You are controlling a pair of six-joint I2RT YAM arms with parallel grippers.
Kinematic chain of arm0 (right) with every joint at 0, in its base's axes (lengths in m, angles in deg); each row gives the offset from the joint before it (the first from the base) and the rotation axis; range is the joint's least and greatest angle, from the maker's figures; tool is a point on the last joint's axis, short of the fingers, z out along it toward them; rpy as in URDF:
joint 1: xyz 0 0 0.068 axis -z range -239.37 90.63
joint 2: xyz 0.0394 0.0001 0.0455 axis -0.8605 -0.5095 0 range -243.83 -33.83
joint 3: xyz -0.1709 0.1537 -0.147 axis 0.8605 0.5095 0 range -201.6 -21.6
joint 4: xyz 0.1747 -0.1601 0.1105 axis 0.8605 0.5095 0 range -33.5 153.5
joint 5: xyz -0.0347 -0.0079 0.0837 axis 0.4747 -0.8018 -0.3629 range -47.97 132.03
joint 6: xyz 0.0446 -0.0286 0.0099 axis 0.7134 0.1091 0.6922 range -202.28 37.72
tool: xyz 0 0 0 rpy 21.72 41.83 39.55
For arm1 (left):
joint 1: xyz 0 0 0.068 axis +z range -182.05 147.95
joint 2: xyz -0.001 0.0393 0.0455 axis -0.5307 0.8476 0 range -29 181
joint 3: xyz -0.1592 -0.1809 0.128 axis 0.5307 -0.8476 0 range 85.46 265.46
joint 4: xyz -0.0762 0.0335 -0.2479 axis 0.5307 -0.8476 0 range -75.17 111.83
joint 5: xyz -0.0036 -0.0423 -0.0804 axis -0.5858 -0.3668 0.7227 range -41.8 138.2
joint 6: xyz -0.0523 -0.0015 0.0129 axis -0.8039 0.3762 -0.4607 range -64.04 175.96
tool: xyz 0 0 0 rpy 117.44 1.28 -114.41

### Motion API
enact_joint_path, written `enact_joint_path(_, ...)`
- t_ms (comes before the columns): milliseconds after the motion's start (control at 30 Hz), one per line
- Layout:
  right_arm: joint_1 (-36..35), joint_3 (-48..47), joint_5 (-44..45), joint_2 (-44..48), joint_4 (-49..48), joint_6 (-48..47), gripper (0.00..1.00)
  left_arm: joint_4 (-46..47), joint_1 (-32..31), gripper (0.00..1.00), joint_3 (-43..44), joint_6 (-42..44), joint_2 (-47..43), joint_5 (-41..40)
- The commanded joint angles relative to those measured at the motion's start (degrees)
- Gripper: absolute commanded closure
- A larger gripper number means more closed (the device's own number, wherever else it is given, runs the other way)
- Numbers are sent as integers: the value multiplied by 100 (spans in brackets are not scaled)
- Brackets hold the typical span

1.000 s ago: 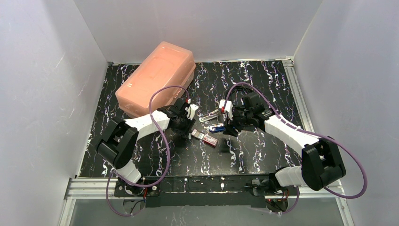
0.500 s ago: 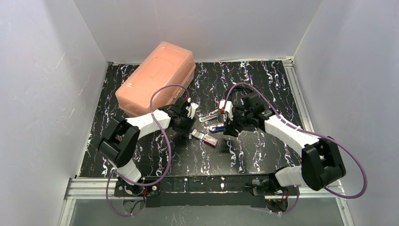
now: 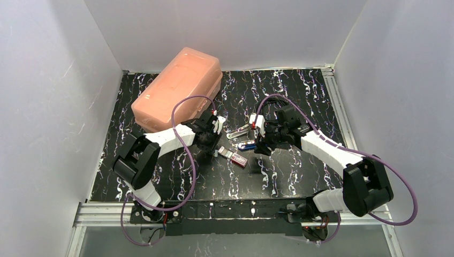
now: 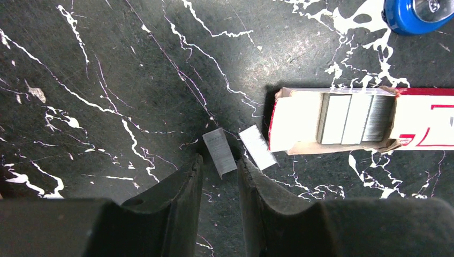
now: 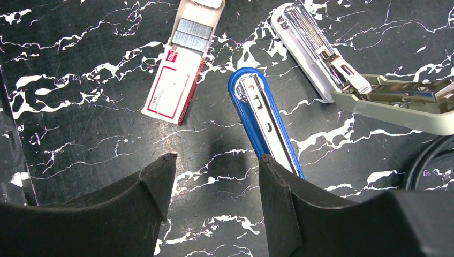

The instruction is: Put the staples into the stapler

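The staples box (image 4: 417, 120), red with a pale label, lies on the mat with its inner tray (image 4: 350, 118) slid out and strips of staples in it. It also shows in the top view (image 3: 234, 156) and the right wrist view (image 5: 174, 91). Two loose staple strips lie by the tray: one (image 4: 219, 152) reaches between the tips of my left gripper (image 4: 219, 163), one (image 4: 258, 147) lies beside the right fingertip. The left jaws stand narrowly open, not touching the strip. A blue stapler (image 5: 265, 126) lies under the right fingertip of my open, empty right gripper (image 5: 217, 158).
A grey stapler (image 5: 321, 53) lies hinged open with its magazine showing, behind the blue one. The large salmon-pink plastic case (image 3: 179, 88) stands at the back left. A purple cable loops over each arm. White walls enclose the mat.
My left gripper has hardly moved. The right arm, box and staplers have not visibly moved.
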Motion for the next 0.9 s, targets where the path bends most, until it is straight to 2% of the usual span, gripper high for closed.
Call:
enact_joint_path(0, 44, -52, -36, -51, 29, -103, 34, -221, 14, 72, -15, 109, 142, -313)
enact_joint_path(567, 42, -74, -54, -68, 34, -109, 34, -216, 13, 82, -201, 189, -76, -259)
enact_joint_path(700, 43, -144, -152, -27, 17, 4, 34, -106, 29, 90, -303, 223, -290, -207)
enact_joint_path(867, 46, -473, -542, 151, 114, 245, 33, 6, 211, 99, -287, 309, -910, 721)
